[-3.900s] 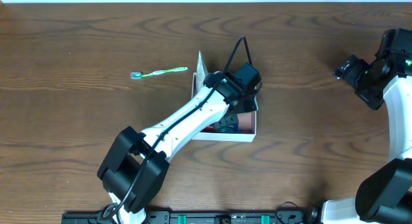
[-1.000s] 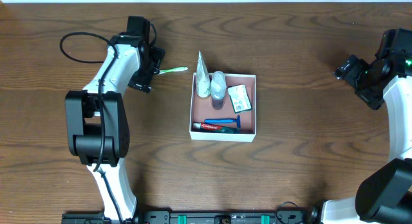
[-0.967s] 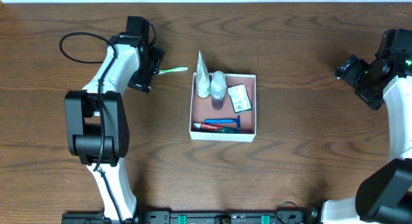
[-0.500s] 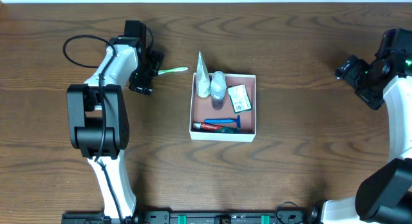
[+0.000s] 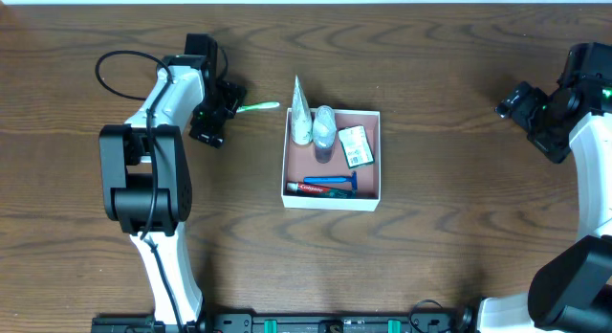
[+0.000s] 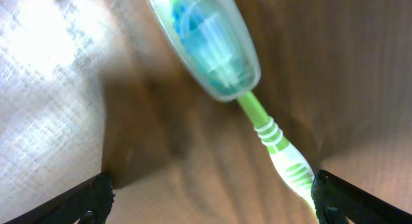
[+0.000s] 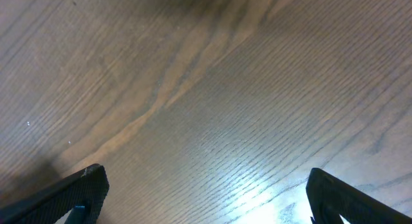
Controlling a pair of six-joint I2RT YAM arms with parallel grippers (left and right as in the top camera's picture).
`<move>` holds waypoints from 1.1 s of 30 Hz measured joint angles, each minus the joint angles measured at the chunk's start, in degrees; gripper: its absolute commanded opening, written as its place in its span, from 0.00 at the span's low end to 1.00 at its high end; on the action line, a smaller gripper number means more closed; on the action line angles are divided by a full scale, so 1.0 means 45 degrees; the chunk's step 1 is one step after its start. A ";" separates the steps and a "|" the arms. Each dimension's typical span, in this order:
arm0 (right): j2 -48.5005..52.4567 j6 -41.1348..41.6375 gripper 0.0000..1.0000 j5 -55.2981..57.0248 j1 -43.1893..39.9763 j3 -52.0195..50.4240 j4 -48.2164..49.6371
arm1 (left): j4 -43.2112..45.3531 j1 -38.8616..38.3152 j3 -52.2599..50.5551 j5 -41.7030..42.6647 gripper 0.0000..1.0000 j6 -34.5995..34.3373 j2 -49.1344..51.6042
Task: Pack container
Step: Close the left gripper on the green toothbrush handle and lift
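now the left gripper (image 6: 211,193) hangs wide open over the green toothbrush (image 6: 254,111), gripping nothing; right gripper (image 7: 205,192) equally spread, empty.

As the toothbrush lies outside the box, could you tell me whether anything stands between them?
Nothing lies on the table between the toothbrush and the container. Only the white tube, standing in the container's corner nearest the toothbrush, rises in the path; a carry should probably pass above it.
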 measured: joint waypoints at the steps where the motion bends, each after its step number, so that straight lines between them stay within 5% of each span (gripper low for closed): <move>1: 0.0000 0.0000 0.99 0.0000 0.0000 0.0000 0.0000 | -0.0364 0.0000 0.0000 0.0010 0.98 0.0019 0.0034; 12: 0.0000 0.0000 0.99 0.0000 0.0000 0.0000 0.0000 | -0.1846 0.0000 0.0000 0.0151 0.98 0.0010 0.0151; 18: 0.0000 0.0000 0.99 0.0000 0.0000 0.0000 0.0000 | -0.1909 0.0058 -0.0005 0.0102 0.91 0.1744 0.0151; 23: 0.0000 0.0000 0.99 0.0000 0.0000 0.0000 0.0000 | -0.1948 0.0053 -0.0005 -0.0301 0.55 0.3580 0.0155; 28: 0.0000 0.0000 0.99 0.0000 0.0000 0.0000 0.0000 | -0.1724 0.0053 -0.0005 -0.0529 0.44 0.4318 0.0155; 33: 0.0000 0.0000 0.99 0.0000 0.0000 0.0000 0.0000 | -0.1443 0.0053 -0.0005 -0.0670 0.19 0.4556 0.0151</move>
